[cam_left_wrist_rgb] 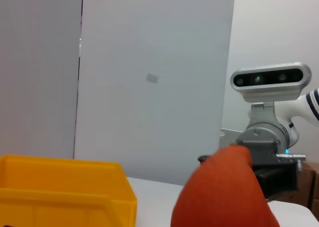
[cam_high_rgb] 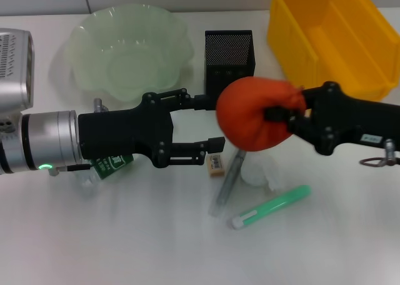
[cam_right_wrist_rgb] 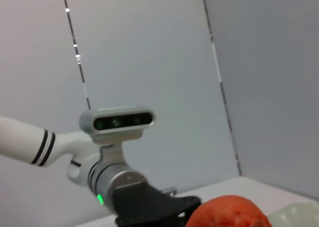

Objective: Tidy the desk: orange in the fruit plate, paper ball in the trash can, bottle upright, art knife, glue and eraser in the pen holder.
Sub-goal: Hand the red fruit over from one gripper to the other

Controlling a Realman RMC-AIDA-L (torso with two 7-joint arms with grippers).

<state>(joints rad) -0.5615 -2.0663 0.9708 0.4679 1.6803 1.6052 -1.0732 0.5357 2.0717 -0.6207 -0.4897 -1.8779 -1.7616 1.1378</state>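
1. The right gripper [cam_high_rgb: 275, 114] is clamped on the orange [cam_high_rgb: 256, 113], held in the air in front of the pen holder [cam_high_rgb: 229, 54].
2. The left gripper [cam_high_rgb: 209, 124] has its fingers spread apart, empty, just beside the orange.

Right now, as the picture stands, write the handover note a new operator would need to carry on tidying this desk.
Right gripper: shut on the orange, held above the desk.
Left gripper: open, level with the orange, holding nothing.
Fruit plate, trash can and pen holder show nothing inside.
On the desk: eraser, art knife, glue, paper ball; bottle mostly hidden under the left arm.
Done: orange lifted.
Left: everything else.
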